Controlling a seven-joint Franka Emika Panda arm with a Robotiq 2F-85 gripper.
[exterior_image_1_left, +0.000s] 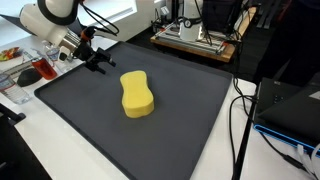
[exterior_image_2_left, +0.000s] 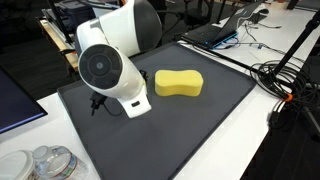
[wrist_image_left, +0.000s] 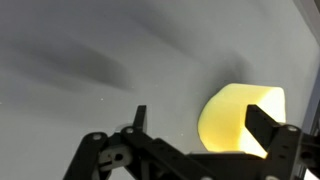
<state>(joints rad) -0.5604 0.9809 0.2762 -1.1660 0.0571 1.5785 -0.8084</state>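
A yellow, peanut-shaped sponge (exterior_image_1_left: 137, 94) lies flat near the middle of a dark grey mat (exterior_image_1_left: 190, 120) in both exterior views, sponge (exterior_image_2_left: 179, 83), mat (exterior_image_2_left: 200, 120). My gripper (exterior_image_1_left: 99, 61) hovers over the mat's corner, a short way from the sponge and not touching it. Its jaws stand open with nothing between them. In the wrist view the gripper (wrist_image_left: 200, 125) frames bare mat, with the sponge (wrist_image_left: 235, 115) beyond, by one dark finger (wrist_image_left: 266, 128). In an exterior view the white arm (exterior_image_2_left: 110, 60) hides most of the gripper (exterior_image_2_left: 97, 103).
A clear cup with red contents (exterior_image_1_left: 34, 72) stands beside the mat near the arm. Black cables (exterior_image_1_left: 240, 110) and a dark box (exterior_image_1_left: 290, 105) lie along the opposite side. Equipment (exterior_image_1_left: 200, 35) sits behind the mat. Glass jars (exterior_image_2_left: 45, 162), a laptop (exterior_image_2_left: 220, 32) and cables (exterior_image_2_left: 280, 75) surround it.
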